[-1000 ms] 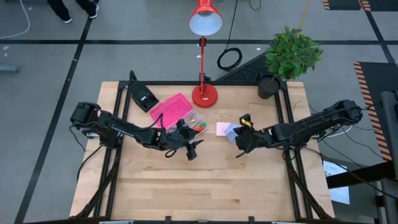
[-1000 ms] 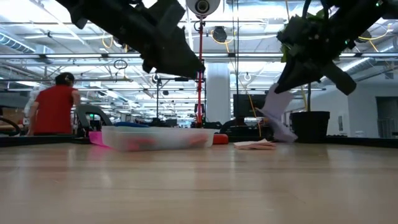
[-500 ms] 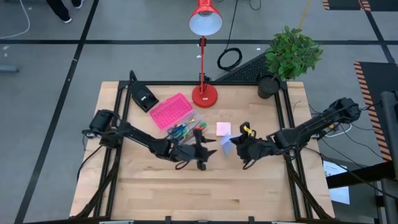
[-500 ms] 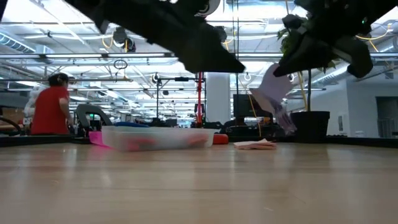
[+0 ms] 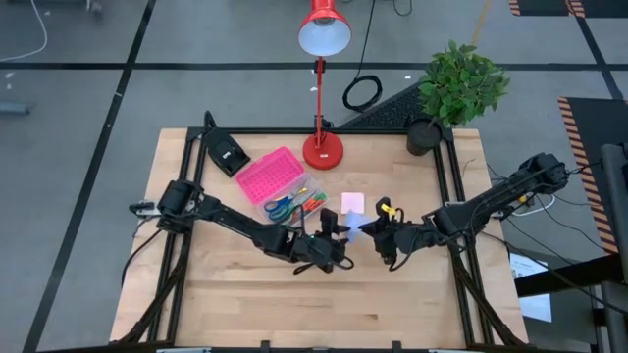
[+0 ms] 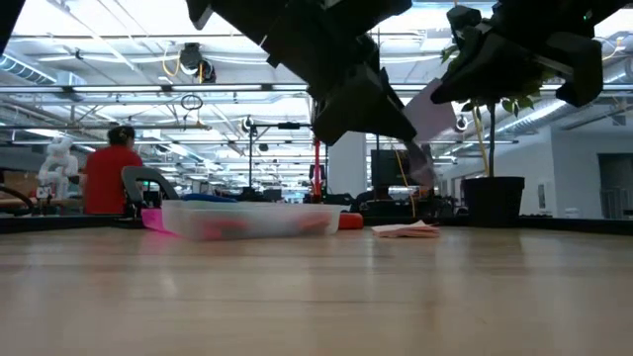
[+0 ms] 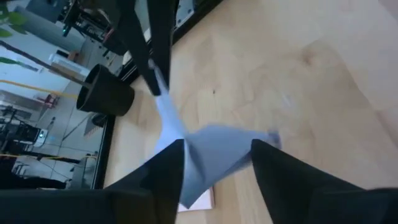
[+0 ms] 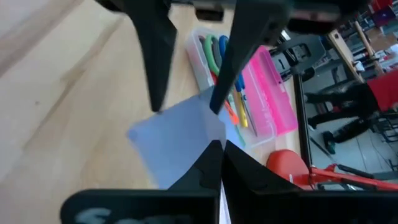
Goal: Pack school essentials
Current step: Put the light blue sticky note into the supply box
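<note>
Holding: right gripper [image 5: 377, 233] clamps a pale blue sticky-note pad [image 5: 355, 226] by one edge, above the table [image 5: 235, 304] near its middle.
Left gripper: left gripper [image 5: 339, 238] has its fingers spread wide on either side of the pad's other edge; whether they touch it, I cannot tell.
Pad: lifted clear of the wood, tilted between both grippers.
Pink sticky-note pad [image 5: 352, 203]: flat on the table, just behind them.
Clear box [image 5: 299, 203]: open, scissors [image 5: 282, 207] and pens inside, pink lid [image 5: 268, 175] beside it.
Background: red lamp [image 5: 323, 149].
</note>
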`<state>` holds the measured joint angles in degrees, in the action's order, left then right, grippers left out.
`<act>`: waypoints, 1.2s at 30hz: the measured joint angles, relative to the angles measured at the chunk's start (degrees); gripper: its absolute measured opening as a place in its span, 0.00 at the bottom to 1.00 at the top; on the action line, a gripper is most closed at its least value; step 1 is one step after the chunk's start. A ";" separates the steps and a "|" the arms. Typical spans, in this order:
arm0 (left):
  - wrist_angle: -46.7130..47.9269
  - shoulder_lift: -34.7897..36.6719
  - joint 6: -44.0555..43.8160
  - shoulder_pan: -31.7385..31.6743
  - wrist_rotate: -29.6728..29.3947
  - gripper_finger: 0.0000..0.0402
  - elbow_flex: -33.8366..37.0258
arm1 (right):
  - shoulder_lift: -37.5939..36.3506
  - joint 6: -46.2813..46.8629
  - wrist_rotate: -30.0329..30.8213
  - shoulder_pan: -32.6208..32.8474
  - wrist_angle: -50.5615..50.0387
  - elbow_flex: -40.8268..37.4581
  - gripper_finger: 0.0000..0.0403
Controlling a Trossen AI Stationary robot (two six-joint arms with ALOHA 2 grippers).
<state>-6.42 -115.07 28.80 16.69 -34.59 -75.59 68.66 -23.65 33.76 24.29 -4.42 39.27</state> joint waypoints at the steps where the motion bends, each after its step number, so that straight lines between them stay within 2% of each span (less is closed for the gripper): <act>1: 0.18 -0.02 0.00 -0.02 0.00 0.45 0.00 | 0.00 -0.01 -0.76 -0.02 0.12 0.00 0.00; 6: 0.06 -0.04 -0.37 0.48 0.71 0.35 0.00 | 0.00 -0.01 -1.09 -0.02 -0.05 0.00 0.00; 10: -3.37 -0.06 0.39 1.85 -0.14 0.33 0.00 | 0.00 -0.01 -1.09 -0.02 -0.05 0.00 0.00; 13: -5.48 -0.04 1.27 2.97 -0.50 0.38 0.00 | 0.00 -0.01 -1.09 -0.02 -0.06 0.00 0.00; 16: -5.25 -0.04 1.56 3.59 -0.21 0.47 0.00 | 0.00 -0.01 -1.09 -0.02 -0.07 0.00 0.00; 21: -2.40 -0.04 2.07 3.87 -7.15 0.63 0.00 | 0.00 -0.12 -1.07 -0.02 -0.09 0.00 0.00; 25: 0.63 -0.04 1.46 3.85 -8.51 0.67 0.00 | 0.00 -0.38 -1.07 -0.02 -0.09 0.00 0.00; 28: 2.16 -0.04 1.94 3.85 -8.50 0.65 0.00 | 0.00 -0.42 -1.07 -0.02 -0.09 0.00 0.00; 36: 3.04 -0.04 3.71 3.70 -8.68 0.51 0.00 | 0.00 -0.42 -1.07 -0.02 -0.08 0.00 0.00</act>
<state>-3.38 -115.11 32.51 20.39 -43.27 -75.59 68.66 -24.08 32.69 24.27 -4.51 39.27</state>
